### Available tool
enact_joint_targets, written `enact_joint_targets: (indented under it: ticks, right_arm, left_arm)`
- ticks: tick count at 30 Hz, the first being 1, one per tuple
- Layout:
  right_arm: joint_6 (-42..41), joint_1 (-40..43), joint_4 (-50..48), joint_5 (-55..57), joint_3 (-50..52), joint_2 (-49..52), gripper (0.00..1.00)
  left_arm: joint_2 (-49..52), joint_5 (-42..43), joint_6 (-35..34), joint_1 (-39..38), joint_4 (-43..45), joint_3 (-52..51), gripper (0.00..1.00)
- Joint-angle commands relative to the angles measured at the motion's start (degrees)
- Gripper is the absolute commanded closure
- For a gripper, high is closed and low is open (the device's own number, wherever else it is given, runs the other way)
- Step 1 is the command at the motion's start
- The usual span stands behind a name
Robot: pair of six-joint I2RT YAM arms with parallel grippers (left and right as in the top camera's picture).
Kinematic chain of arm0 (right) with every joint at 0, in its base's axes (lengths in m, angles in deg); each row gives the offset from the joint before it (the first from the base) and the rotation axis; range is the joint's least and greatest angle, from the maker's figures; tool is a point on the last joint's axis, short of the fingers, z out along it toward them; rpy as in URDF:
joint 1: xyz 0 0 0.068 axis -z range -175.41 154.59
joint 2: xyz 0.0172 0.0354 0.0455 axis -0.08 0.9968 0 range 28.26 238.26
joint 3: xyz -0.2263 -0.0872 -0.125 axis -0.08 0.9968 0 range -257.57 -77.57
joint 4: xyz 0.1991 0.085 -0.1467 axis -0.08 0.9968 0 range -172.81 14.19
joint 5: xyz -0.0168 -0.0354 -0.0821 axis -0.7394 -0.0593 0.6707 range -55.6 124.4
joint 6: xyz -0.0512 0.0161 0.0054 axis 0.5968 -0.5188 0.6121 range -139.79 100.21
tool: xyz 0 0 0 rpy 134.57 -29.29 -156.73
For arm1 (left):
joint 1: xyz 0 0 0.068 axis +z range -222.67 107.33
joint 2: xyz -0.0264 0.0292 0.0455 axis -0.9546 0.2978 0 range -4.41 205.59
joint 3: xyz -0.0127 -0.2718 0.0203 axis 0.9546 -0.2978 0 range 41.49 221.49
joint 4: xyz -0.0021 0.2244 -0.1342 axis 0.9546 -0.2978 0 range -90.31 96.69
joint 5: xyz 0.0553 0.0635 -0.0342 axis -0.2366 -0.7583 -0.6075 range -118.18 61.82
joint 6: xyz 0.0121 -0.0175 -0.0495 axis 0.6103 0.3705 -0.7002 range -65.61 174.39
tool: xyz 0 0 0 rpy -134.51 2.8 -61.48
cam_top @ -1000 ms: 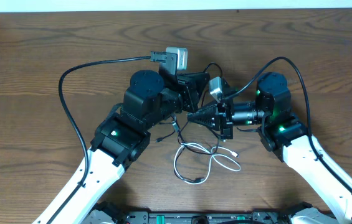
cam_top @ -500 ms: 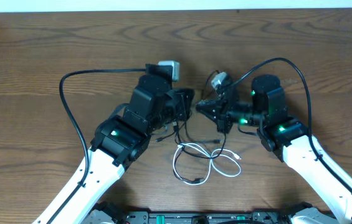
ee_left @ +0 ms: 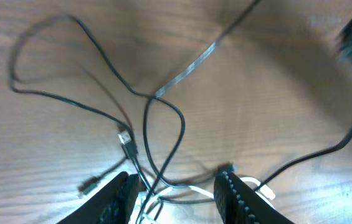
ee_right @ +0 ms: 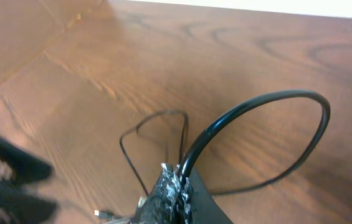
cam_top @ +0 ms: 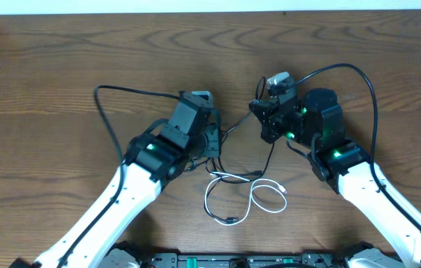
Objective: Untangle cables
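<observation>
Left jaws apart, only tips in wrist view, hidden under arm overhead. Right jaws together, clamped on black cable (ee_left: 182, 127), tips blurred. White cable (cam_top: 209, 198) looped on bench (cam_top: 46, 74) between arms, mostly cut off in left wrist view.

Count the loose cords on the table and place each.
2. The white cord lies looped on the table, near side; the black cord runs from the right claw down to it. Parts may be hidden.

left gripper (ee_left: 174, 183): fingers apart | right gripper (ee_right: 168, 190): clamped shut
</observation>
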Motion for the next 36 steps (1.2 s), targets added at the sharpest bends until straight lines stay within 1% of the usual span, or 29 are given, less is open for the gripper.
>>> enact_joint_targets:
  ticks: [1,5,9,12,21,26,29,34,36]
  right_arm:
    - [-1.8,0.1,-1.9,1.3,-0.8,-1.6,0.99]
    - [-1.8,2.0,-3.4,1.5,-1.4,-2.3,0.99]
    - [-1.9,6.8,-4.0,1.4,-2.3,-3.4,0.99]
    - [-2.1,9.9,-4.0,1.4,-2.4,-3.9,0.99]
    - [-1.3,23.6,-2.5,1.2,-2.4,-4.6,0.99]
    - [3.9,31.9,2.6,1.7,-2.4,-4.6,0.99]
    - [6.5,36.7,7.2,6.6,-2.4,-4.6,0.99]
    - [7.5,44.5,14.1,23.9,-2.4,-4.5,0.99]
    - [8.6,47.6,15.3,29.1,-2.4,-4.4,0.99]
  left_arm:
    - [3.4,6.3,0.6,-0.1,-0.5,0.0,0.55]
    - [7.9,7.0,0.6,-0.1,-2.0,0.0,0.55]
    - [13.3,7.0,0.6,-0.1,-2.2,0.0,0.55]
    - [15.5,7.0,0.6,-0.1,-2.3,0.0,0.55]
    - [17.8,7.0,0.6,-0.1,-3.1,-0.2,0.55]
    - [17.8,7.0,0.6,-0.1,-3.1,-0.2,0.55]
    - [17.8,7.0,0.6,-0.1,-3.1,-0.2,0.55]
    - [17.7,7.0,0.6,-0.1,-3.1,-0.2,0.55]
    - [17.8,7.0,0.6,-0.1,-3.1,-0.2,0.55]
